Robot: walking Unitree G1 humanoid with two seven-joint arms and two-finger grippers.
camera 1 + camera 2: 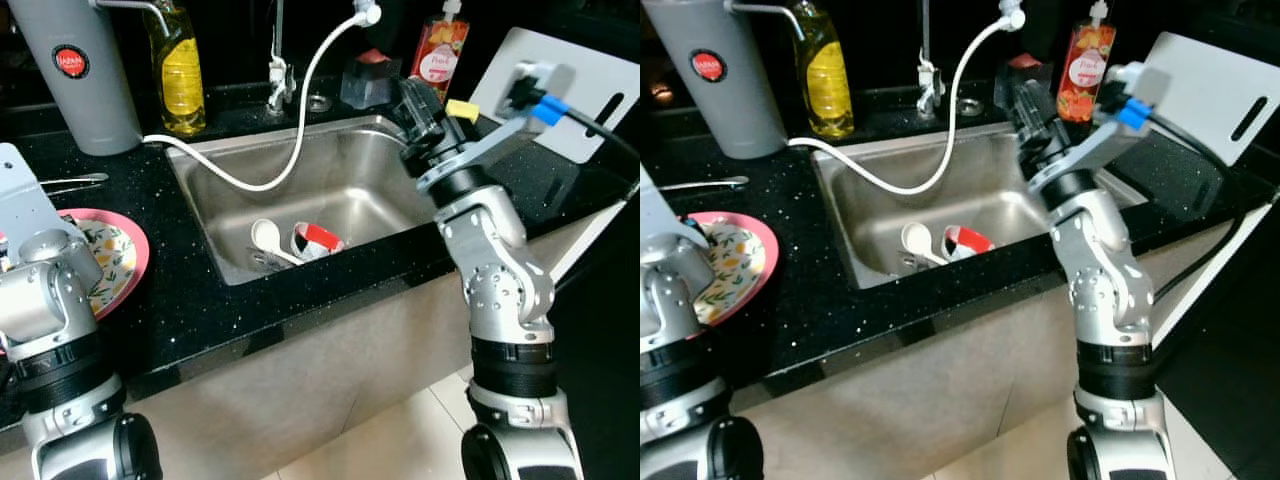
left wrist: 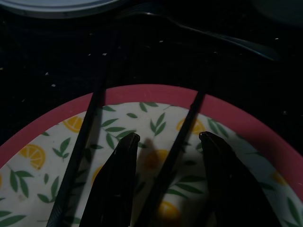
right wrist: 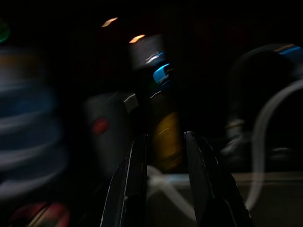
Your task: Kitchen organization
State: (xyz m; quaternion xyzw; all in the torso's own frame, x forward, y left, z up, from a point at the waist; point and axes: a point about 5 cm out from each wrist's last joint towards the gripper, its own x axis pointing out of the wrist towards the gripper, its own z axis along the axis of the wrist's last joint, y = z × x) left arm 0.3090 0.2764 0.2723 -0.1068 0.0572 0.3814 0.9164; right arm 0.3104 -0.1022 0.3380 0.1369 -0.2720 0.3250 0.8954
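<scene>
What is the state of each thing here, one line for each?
Left gripper: open, over the plate.
Right gripper: open, raised above the sink.
Plate: flat on the counter, chopsticks lying on it.
Sink: no water, holds a white spoon and a tipped red-and-white cup.
Hose: hangs into the sink.

Lemon-print plate — flat on counter

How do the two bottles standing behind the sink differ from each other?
The yellow bottle stands behind the sink's left corner, beside the grey canister; the red bottle stands behind its right corner. The yellow bottle is clear, so its liquid shows; the red bottle is wrapped in a fruit-printed label. The yellow bottle looks taller. Both stand upright on the black counter.
</scene>
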